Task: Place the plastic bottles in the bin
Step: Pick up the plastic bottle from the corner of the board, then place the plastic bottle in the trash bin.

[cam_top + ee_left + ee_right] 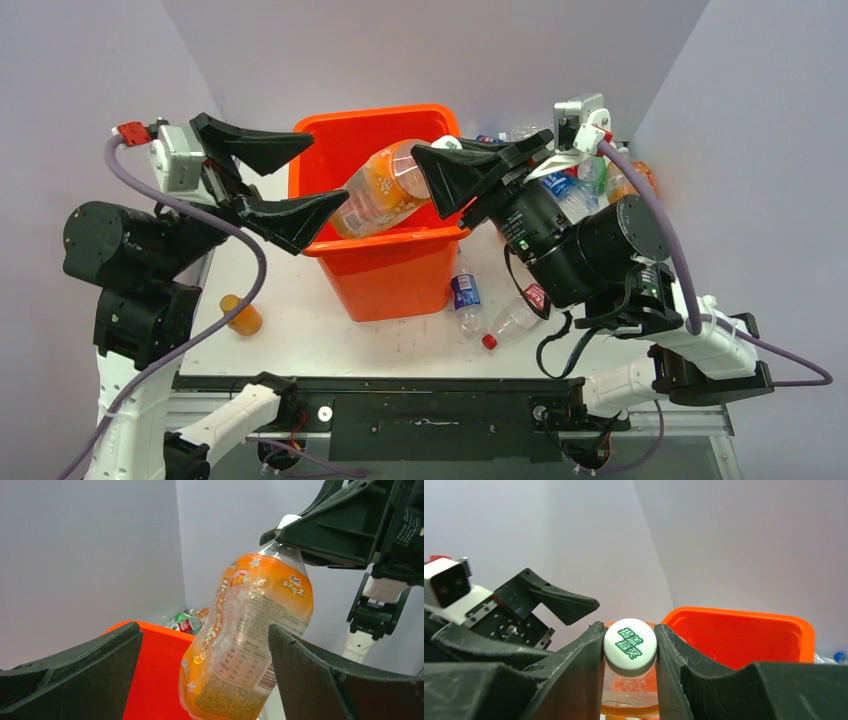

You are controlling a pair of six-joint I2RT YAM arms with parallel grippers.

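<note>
Top external view: the right jaws pinch the cap [630,652] of an orange bottle [385,188], tilted over the bin [390,275]. The left jaws are wide apart beside it. Next, the right jaws likely need to open and drop it in.

Left fingers [290,215] spread wide, right fingers [455,175] pinched

Robot lab, plain grey walls [400,50], rig table [300,340]
</note>
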